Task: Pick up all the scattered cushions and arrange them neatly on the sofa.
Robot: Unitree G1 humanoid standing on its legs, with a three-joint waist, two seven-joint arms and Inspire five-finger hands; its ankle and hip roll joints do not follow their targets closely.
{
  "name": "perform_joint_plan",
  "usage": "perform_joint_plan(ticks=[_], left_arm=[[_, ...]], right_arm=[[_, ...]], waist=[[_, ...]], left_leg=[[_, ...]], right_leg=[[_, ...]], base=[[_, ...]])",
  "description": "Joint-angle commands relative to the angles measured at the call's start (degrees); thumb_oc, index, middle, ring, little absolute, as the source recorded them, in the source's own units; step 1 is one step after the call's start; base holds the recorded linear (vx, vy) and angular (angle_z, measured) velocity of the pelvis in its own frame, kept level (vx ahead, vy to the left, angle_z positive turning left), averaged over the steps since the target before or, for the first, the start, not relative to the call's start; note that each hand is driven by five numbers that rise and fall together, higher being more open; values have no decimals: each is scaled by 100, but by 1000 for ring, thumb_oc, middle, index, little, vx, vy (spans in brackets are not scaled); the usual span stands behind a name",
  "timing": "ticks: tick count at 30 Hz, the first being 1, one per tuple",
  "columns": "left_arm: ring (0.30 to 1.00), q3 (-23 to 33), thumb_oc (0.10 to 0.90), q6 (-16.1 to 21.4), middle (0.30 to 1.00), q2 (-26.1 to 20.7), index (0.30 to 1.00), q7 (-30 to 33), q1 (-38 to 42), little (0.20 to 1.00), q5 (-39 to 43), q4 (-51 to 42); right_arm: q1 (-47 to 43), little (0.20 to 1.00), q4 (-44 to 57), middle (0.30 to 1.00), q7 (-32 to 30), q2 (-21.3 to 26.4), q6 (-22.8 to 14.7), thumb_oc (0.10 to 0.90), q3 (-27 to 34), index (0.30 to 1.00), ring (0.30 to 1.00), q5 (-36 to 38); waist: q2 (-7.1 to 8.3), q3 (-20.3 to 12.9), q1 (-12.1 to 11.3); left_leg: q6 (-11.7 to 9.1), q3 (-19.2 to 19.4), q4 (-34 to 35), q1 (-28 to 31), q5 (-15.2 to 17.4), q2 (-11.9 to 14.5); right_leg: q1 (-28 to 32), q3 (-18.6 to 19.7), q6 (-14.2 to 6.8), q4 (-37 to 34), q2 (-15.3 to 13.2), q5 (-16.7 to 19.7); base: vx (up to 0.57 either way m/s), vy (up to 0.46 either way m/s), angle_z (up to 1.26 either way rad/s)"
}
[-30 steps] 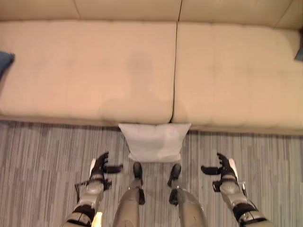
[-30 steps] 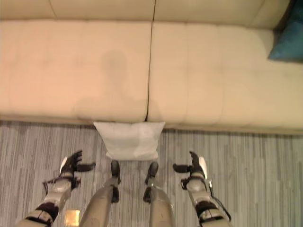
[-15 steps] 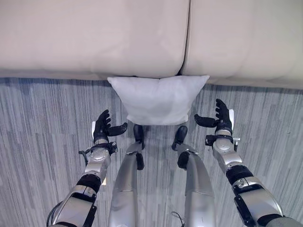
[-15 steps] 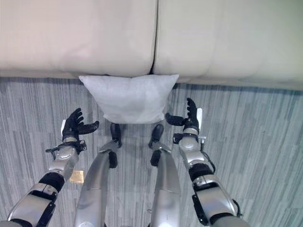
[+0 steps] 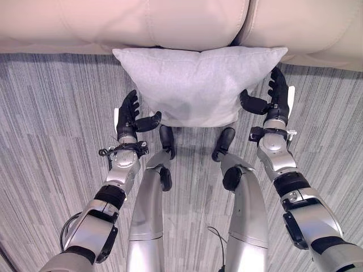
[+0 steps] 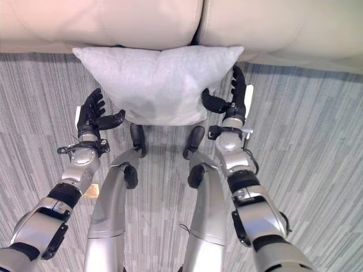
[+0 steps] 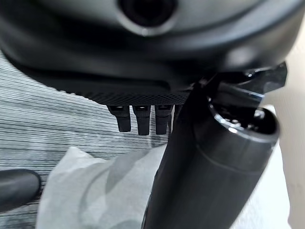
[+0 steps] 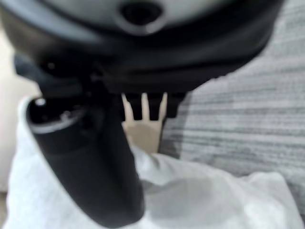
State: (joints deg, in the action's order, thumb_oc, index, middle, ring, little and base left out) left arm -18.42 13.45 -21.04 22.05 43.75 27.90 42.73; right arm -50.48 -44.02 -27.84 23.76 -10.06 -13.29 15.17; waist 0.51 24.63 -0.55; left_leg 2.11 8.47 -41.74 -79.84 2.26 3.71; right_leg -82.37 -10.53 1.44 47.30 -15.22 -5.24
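A pale grey cushion (image 5: pixel 195 82) lies on the striped carpet, its far edge against the front of the beige sofa (image 5: pixel 170 22). My left hand (image 5: pixel 129 120) is open at the cushion's near left corner, fingers straight and thumb reaching toward the cloth. At the cushion's right side is my right hand (image 5: pixel 275 102), open, its thumb resting on the fabric. The cushion (image 7: pixel 95 191) shows past the left thumb in the left wrist view, and the cushion (image 8: pixel 200 200) lies under the right thumb in the right wrist view.
Grey striped carpet (image 5: pixel 51 141) spreads on both sides of the cushion. The sofa's seam (image 5: pixel 243 34) between two seat cushions sits just behind the cushion's right part.
The camera has tipped down and closer, so the sofa slid upward to the top edge of the view. Both hands have moved forward to the cushion's two sides, staying open.
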Motion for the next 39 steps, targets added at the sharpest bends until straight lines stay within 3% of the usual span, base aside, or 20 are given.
perform_joint_plan(ticks=[1,10,11,12,13,21,27,36,38,39], left_arm=[[900,58,800,265,900,-126,900,175,-268,900,-305,-25],[900,-397,800,279,900,-38,900,342,694,900,-384,10],[549,-423,566,293,549,-53,549,358,762,549,-394,-18],[300,-432,400,314,300,-65,300,366,800,300,-385,-75],[300,-432,400,314,300,-65,300,366,800,300,-385,-75],[300,-198,400,478,300,-54,300,403,643,300,-301,-782],[300,126,400,565,300,10,300,238,115,300,-403,-1539],[300,243,400,649,300,418,300,-265,-1397,300,-466,-2870],[300,150,400,665,300,475,300,-379,-1839,300,-484,-3088],[300,124,400,692,300,478,300,-440,-2124,300,-444,-3261]], right_arm=[[270,900,542,900,37,-85,-448,800,-384,900,900,148],[-617,900,419,900,208,-583,-469,800,-997,900,900,257],[-675,564,457,564,223,-592,-480,576,-1039,564,564,265],[-709,378,521,378,231,-596,-500,452,-1053,378,378,268],[-709,300,522,300,231,-596,-500,400,-1053,300,300,268],[-412,300,1225,300,336,-535,-682,400,-870,300,300,149],[227,300,1842,300,557,-520,-779,400,-626,300,300,18],[1980,300,3238,300,907,-795,-917,400,-289,300,300,-208],[2515,300,3554,300,1004,-848,-933,400,-258,300,300,-253],[2859,300,3783,300,1040,-834,-951,400,-159,300,300,-258]], waist=[[-129,-634,29],[-120,-714,11],[-118,-730,13],[-116,-746,19],[-117,-747,19],[-110,-957,48],[-99,-1171,85],[-58,-1558,162],[-12,-1700,177],[20,-1739,191]], left_leg=[[-302,-521,282,-196,142,-120],[-333,-609,209,-532,31,-147],[-337,-622,204,-553,22,-145],[-343,-639,198,-577,15,-145],[-343,-639,197,-578,15,-145],[-379,-682,325,-477,-21,-133],[-413,-647,885,149,-78,-67],[-514,-645,1893,2132,-49,-2],[-540,-636,2293,2989,-39,-35],[-517,-599,2597,3577,-190,-86]], right_leg=[[96,307,-700,-333,158,53],[-219,326,-738,-226,189,139],[-240,334,-740,-213,194,147],[-252,336,-741,-218,194,154],[-253,335,-741,-218,194,154],[-150,290,-766,-313,246,181],[528,178,-773,-853,311,204],[2454,-3,-784,-1901,293,196],[3258,-78,-801,-2334,310,215],[3829,-182,-772,-2680,310,376]], base=[[0,0,0],[0,0,0],[0,0,0],[0,0,0],[0,0,0],[0,0,0],[-18,-2,0],[3,-5,-3],[42,-21,-4],[56,-19,-1]])
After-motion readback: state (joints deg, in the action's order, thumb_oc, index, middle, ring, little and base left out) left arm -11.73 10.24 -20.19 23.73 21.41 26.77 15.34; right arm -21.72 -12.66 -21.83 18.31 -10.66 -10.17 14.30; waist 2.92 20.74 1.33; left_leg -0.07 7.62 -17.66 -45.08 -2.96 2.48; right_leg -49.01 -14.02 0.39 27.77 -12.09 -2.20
